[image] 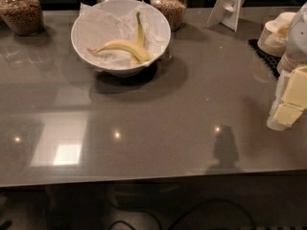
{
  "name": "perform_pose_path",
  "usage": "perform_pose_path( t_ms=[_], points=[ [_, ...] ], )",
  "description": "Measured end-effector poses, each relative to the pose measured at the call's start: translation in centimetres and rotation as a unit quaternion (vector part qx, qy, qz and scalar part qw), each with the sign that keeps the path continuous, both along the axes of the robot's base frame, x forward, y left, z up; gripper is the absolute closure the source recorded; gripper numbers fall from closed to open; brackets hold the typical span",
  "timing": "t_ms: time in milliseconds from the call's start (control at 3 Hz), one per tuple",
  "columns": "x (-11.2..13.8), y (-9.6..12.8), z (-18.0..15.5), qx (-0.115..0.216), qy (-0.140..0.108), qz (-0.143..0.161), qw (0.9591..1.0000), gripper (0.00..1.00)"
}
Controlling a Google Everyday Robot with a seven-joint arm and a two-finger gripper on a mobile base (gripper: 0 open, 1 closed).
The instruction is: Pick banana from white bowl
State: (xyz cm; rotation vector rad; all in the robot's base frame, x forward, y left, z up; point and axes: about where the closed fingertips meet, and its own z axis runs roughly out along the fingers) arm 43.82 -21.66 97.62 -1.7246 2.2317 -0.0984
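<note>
The large white bowl [86, 20], lined with crinkled white paper, stands at the back left of the grey counter. The banana [125, 47], plump, curved and yellow with a thin brownish tip pointing left, lies across the bowl's middle. A slimmer, straighter banana [139, 28] lies behind it with its stem pointing away. My gripper [289, 104], white with pale yellow pads, hangs at the right edge of the view above the counter. It is far to the right of the bowl and holds nothing that I can see.
Glass jars of grain stand at the back: one at the left [20, 11] and one just right of the bowl [169, 4]. A white sign stand [229, 6] and stacks of small beige bowls [276, 35] on a black mat are at the back right. The counter's front edge [144, 180] is near.
</note>
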Motion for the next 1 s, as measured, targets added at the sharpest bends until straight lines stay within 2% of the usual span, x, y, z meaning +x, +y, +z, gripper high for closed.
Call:
perform_pose_path(
  t_ms=[333,1000],
  points=[
    [0.7,0.7,0.0,0.007,-0.009,0.003,0.9999,0.00],
    [4.9,5.0,-1.4,0.054,-0.033,0.009,0.9980,0.00]
  ],
)
